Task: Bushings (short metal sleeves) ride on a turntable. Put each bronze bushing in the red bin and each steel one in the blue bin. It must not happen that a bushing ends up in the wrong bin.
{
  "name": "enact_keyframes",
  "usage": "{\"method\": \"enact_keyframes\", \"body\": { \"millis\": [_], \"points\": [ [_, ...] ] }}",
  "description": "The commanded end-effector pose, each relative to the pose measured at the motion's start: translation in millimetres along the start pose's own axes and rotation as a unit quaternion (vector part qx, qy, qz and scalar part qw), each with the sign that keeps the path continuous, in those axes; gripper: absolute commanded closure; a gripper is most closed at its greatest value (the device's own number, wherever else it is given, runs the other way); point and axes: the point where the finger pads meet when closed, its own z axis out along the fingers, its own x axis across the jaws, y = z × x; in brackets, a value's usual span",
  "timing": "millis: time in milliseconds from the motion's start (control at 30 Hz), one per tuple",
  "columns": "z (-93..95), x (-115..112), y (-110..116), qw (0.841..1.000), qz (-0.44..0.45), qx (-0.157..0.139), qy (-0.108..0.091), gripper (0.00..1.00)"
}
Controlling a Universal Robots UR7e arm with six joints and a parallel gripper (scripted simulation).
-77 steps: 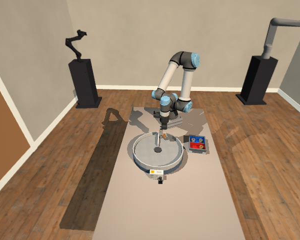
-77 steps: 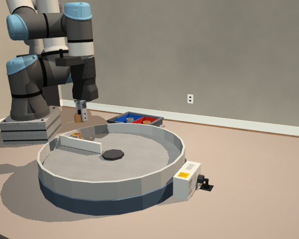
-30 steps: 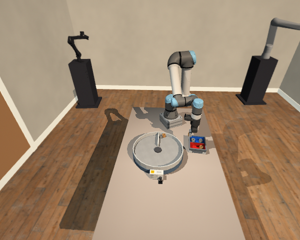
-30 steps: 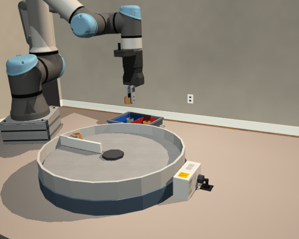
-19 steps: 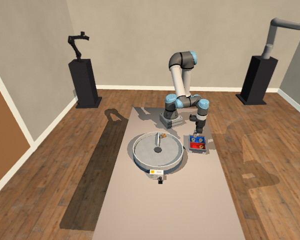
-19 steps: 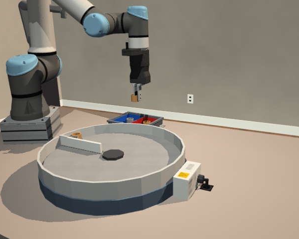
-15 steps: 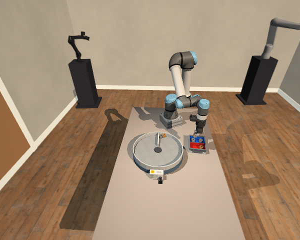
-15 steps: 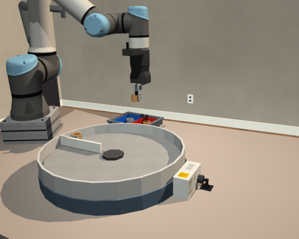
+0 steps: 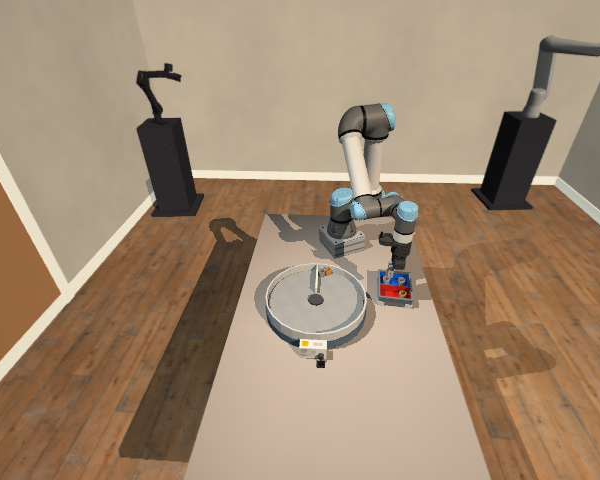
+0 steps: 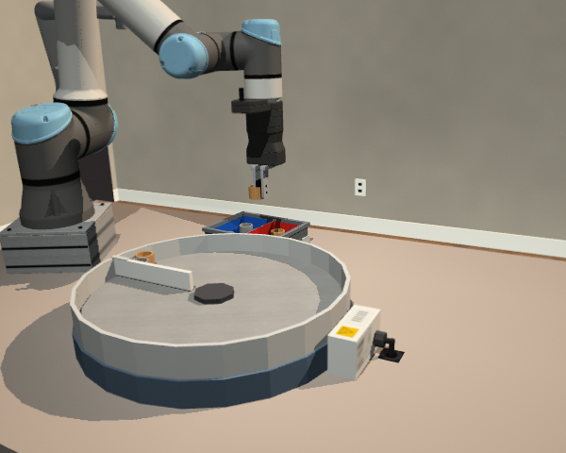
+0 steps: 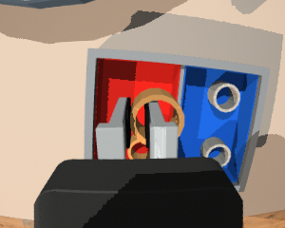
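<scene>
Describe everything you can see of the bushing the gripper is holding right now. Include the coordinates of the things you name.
The held bushing (image 10: 255,192) (image 11: 158,94) is a short, open-ended ring, bronze-orange and metallic-looking, with a thin wall. It hangs roughly upright, pinched across its wall by the gripper (image 9: 389,272) (image 10: 260,191) (image 11: 138,106), one finger inside the bore, the other outside. It is in the air above the bins, touching only the fingers.

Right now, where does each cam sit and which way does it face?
Top: high in front of the robot, facing down and back at the arm, turntable and bins.
Exterior: low beside the turntable, angled across it to the bins; arm partly cropped.
Wrist: on the arm, facing down past the fingers into the bins.
Top and exterior share the whole turntable.
</scene>
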Motion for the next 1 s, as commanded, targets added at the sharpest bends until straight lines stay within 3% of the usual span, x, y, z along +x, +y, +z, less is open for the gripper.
{"method": "enact_keyframes", "body": {
  "millis": [0,200,400,533,967],
  "points": [
    [13.1,-1,0,1.0,0.0,0.0,-0.001,1.0],
    [40.8,-1,0,1.0,0.0,0.0,-0.001,1.0],
    [46.3,-1,0,1.0,0.0,0.0,-0.001,1.0],
    [68.5,-1,0,1.0,0.0,0.0,-0.001,1.0],
    [68.4,-1,0,1.0,0.0,0.0,-0.001,1.0]
  ]
}}
